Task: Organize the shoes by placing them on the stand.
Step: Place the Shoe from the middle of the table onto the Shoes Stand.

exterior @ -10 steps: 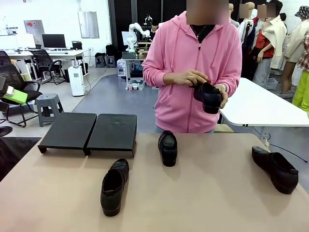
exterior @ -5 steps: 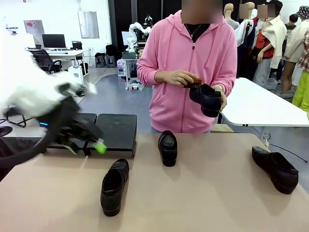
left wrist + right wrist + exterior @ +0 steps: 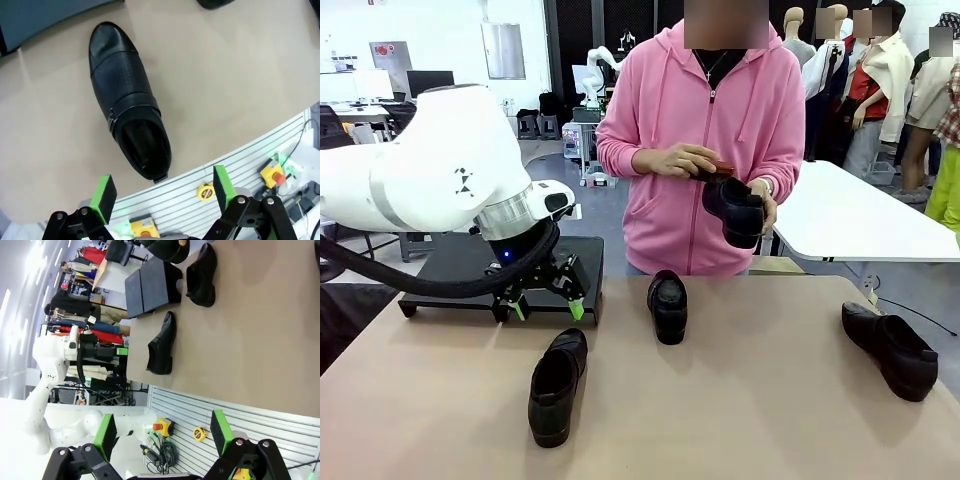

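Fingers of the left gripper [image 3: 542, 308] spread wide, empty, above the shoe [image 3: 556, 385] by the near edge of the table [image 3: 770, 410], seemingly clear of the stand [image 3: 588, 255]; right gripper [image 3: 162, 432] also open and empty, but off to the side

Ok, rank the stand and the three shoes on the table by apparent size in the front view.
1. Stand, largest.
2. Near shoe and right-hand shoe look about alike; not ranked.
3. Middle shoe, smallest, though it is farther off and seen end-on.
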Motion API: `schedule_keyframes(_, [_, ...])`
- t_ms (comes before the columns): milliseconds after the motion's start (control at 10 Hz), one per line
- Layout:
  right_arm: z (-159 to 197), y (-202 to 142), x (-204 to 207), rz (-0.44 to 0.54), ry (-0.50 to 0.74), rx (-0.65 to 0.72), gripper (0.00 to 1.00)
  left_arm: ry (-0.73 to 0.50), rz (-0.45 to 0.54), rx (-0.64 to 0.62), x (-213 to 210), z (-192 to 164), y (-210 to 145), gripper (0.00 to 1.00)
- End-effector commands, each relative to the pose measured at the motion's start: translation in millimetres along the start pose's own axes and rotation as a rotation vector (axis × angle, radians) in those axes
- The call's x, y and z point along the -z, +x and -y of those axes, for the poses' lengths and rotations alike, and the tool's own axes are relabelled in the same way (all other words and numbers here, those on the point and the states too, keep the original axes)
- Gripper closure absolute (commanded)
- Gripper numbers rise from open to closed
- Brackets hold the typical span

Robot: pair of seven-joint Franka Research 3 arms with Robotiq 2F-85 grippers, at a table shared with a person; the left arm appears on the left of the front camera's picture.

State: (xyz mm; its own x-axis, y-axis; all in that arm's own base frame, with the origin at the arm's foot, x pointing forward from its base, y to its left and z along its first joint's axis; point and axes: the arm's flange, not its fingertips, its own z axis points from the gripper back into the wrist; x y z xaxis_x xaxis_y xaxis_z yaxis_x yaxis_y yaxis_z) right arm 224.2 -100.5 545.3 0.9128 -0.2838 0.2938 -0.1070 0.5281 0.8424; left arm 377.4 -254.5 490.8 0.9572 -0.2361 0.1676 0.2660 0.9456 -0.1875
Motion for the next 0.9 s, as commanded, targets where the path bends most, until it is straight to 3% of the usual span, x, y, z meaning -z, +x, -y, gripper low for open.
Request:
schedule_keyframes(0, [-0.5, 1.2, -0.1, 0.007, 0.029, -0.026, 0.00, 0.002, 0.003, -0.007, -1.0, -2.1, 4.5, 0.00])
schedule_keyframes(200, [-0.5, 1.2, -0.1, 0.007, 0.029, -0.026, 0.00, 0.061, -0.003, -0.285, 48.2, 7.6, 12.1, 0.00])
schedule_keyframes(800, [-0.5, 1.2, -0.1, 0.007, 0.029, -0.026, 0.00, 0.082, -0.176, -0.319, 127.4, 16.2, 19.2, 0.00])
